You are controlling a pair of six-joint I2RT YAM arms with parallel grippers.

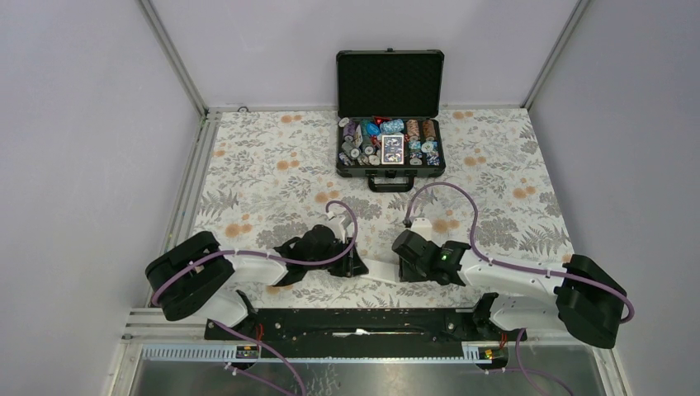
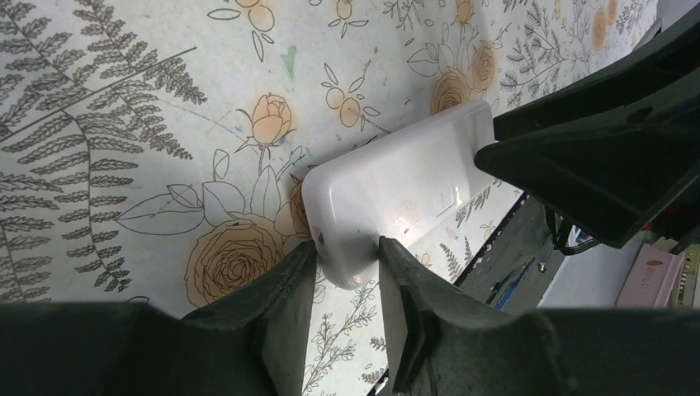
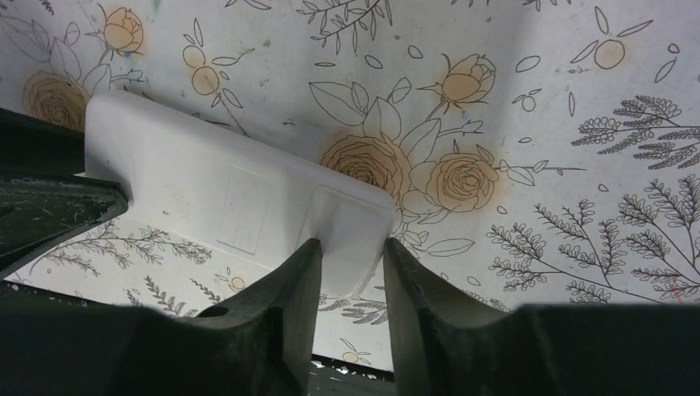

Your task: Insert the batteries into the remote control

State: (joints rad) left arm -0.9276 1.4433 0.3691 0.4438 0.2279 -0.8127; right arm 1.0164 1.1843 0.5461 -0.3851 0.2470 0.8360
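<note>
Remote control point(image 2: 404, 177) spans gap between two arms, near front edge of floral tablecloth point(image 1: 272, 165), plain white back toward wrist cameras. Left gripper point(image 2: 347, 247) pinching remote's left end, fingers tight on both edges. Right gripper point(image 3: 351, 247) pinching right end likewise. Cannot tell whether remote touches cloth. Open black chip case point(image 1: 390, 124) at far centre, well apart from remote, chips and cards inside.
</note>
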